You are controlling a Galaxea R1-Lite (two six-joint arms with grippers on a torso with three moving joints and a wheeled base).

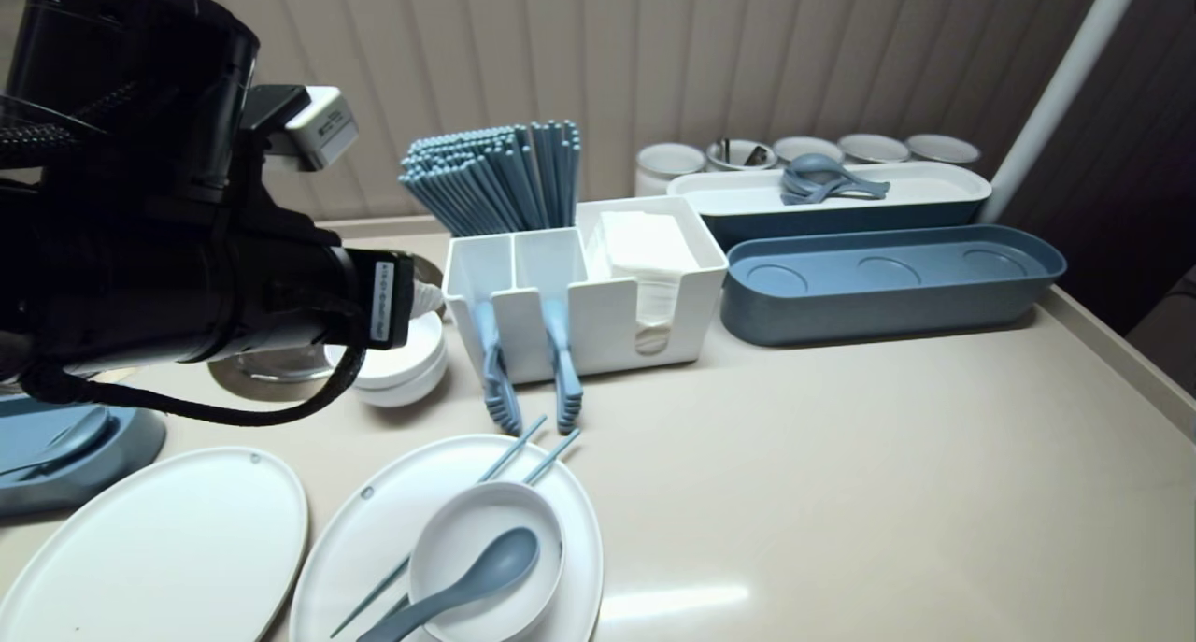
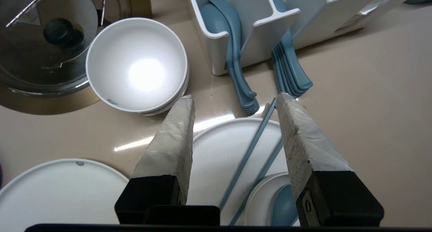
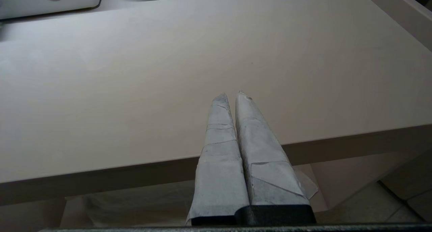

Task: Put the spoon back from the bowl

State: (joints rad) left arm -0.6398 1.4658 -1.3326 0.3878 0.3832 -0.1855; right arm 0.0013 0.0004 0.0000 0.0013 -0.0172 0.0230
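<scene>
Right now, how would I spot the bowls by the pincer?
Find the white plastic caddy full of blue chopsticks. Directly left of it stands a stack of round white bowls. Unlike the white bowl on the oval plate, it holds no spoon.

Head camera high, left wrist camera close, both over plate (image 1: 369,530).

Head view: left arm (image 1: 159,249) hides left gripper (image 2: 233,96), part of white bowl stack (image 1: 404,369). Near-left plate (image 1: 159,549), spoon (image 1: 486,567) handle cut off at near edge.
</scene>
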